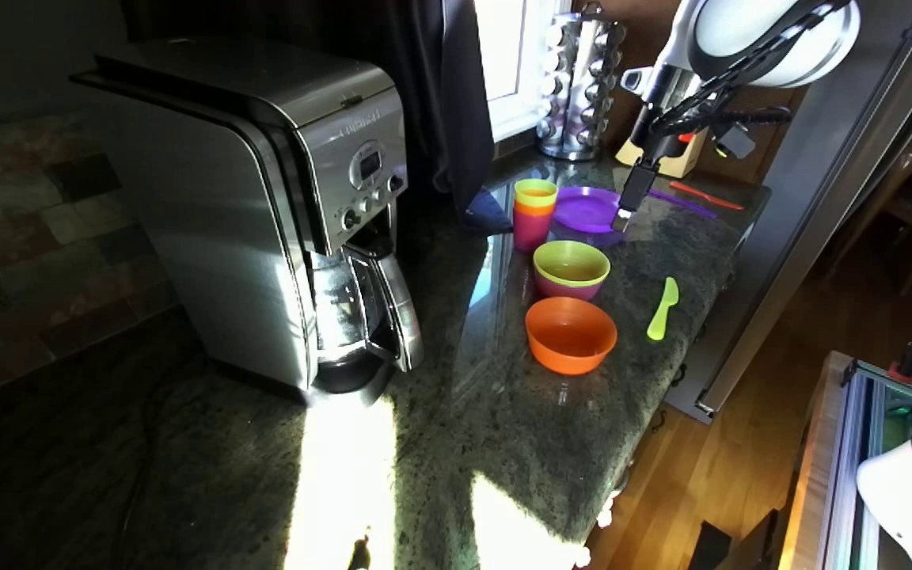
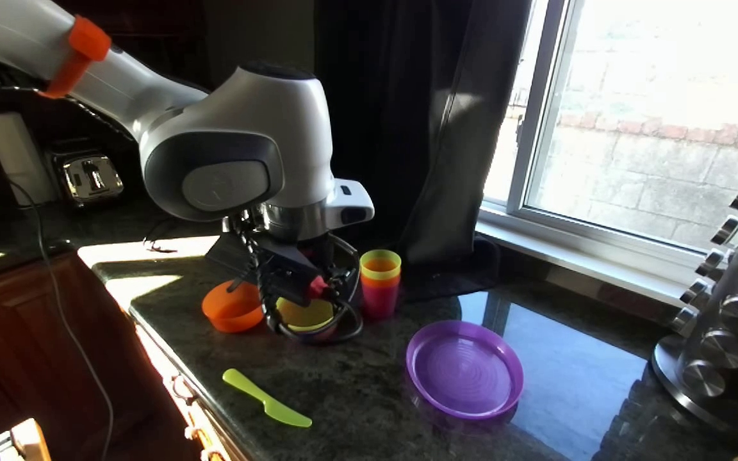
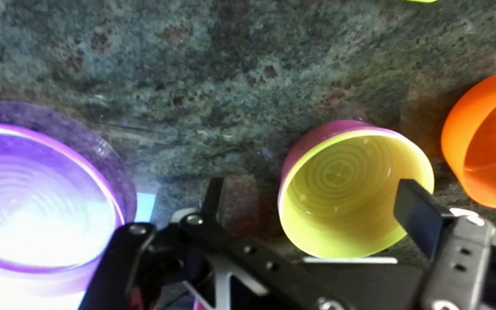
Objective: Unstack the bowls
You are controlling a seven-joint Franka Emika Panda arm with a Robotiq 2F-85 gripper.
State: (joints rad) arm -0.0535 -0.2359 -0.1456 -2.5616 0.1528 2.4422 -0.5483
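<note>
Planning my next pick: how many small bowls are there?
3: lime bowl nested in the pink bowl, orange bowl beside them. Another nested bowl could be hidden.

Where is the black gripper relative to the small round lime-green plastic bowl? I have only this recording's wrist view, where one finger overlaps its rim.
Observer: Apart from it: an exterior view shows a gap between the black gripper and the lime-green bowl.
Operator: What's the green sliver at my top edge?
Observer: A flat lime-green plastic knife, seen whole in both exterior views.
Operator: Does anything tall stand near the bowl?
Observer: Yes, an upright stack of tapered, multicoloured plastic cups.
</note>
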